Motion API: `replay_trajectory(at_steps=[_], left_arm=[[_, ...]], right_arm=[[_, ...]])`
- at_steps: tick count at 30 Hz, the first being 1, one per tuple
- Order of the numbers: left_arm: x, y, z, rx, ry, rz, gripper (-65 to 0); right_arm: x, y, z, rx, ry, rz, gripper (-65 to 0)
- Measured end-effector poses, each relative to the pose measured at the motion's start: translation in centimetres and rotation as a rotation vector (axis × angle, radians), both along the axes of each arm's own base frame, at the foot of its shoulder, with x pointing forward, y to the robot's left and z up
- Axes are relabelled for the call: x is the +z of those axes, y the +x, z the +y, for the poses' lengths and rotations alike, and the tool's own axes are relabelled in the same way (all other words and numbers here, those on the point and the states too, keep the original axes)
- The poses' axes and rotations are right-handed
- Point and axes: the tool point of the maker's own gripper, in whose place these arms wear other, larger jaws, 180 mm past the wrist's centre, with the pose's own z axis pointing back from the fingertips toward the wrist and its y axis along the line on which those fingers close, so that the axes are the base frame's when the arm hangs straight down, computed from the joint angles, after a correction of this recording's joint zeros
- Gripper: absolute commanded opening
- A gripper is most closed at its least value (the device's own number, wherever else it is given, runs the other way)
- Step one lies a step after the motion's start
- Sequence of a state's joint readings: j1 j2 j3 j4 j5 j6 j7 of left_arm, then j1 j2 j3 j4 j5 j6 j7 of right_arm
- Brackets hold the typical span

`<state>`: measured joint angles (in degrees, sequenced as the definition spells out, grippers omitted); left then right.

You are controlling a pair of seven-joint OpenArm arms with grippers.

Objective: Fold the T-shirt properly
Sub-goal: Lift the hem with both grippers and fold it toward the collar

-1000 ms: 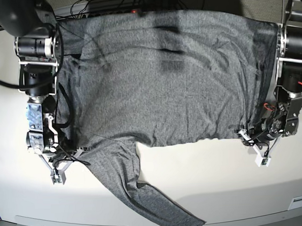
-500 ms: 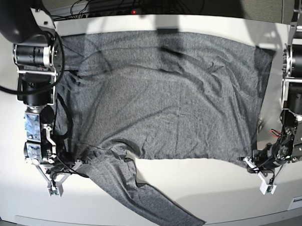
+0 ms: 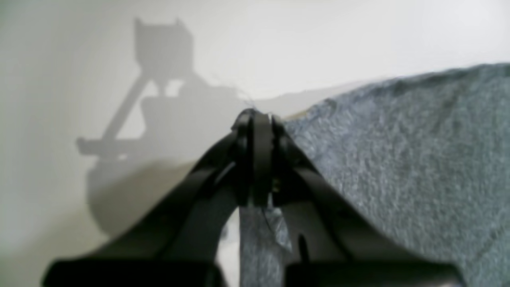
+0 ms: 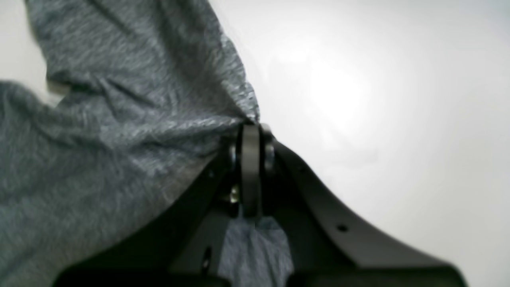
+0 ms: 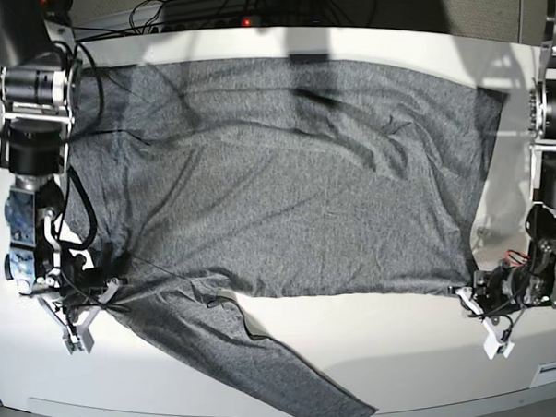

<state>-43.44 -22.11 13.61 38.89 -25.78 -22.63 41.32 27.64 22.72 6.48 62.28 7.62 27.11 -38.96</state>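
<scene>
- the heather-grey mottled knit long-sleeved t-shirt lies spread on the white surface with its near edge lifted, no fold made yet.
- left hand and right hand each clamp a near corner; every fold remains.

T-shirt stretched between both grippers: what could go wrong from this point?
1. Both the left gripper and right gripper pinch only a thin edge of the T-shirt; further pulling may slip a corner free.
2. The long sleeve trails loose toward the table edge and could get folded in crooked.
3. Wrinkles across the body may set into the fold.
</scene>
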Motion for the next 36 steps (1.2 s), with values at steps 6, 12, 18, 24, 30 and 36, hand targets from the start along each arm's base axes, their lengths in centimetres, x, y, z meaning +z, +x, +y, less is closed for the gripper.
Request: replay_trajectory(at_steps=[6,12,18,24,30,36], left_arm=[[2.1,-0.1,0.0,-0.007,-0.057,0.003,-65.0],[3.1,-0.5,2.2,0.02,-0.062,-0.006,-65.0],[0.6,-4.3,3.3,-0.018,-0.043,0.04,-65.0],[1.0,-6.8,1.3,-0.131,0.001,0.03,-65.0],[1.7,-9.3,0.2,-0.209,0.051,0.021,-65.0],[4.5,-10.4,1.1,-0.159,0.025,-0.07,-65.0]], right_arm=[[0.9,-2.0,1.7,0.056,-0.03,-0.034,-65.0],[1.7,-4.3,1.4,0.048,-0.05,-0.059,-65.0],[3.0,-6.3,-0.5,-0.015,-0.011,-0.113,-65.0],[2.3,-8.6,-0.5,-0.013,-0.033,-0.085,-65.0],[2.0,-10.5,0.3,0.016,-0.06,-0.061,-65.0],[2.1,-12.4,1.1,0.044,-0.088,-0.045,-65.0]])
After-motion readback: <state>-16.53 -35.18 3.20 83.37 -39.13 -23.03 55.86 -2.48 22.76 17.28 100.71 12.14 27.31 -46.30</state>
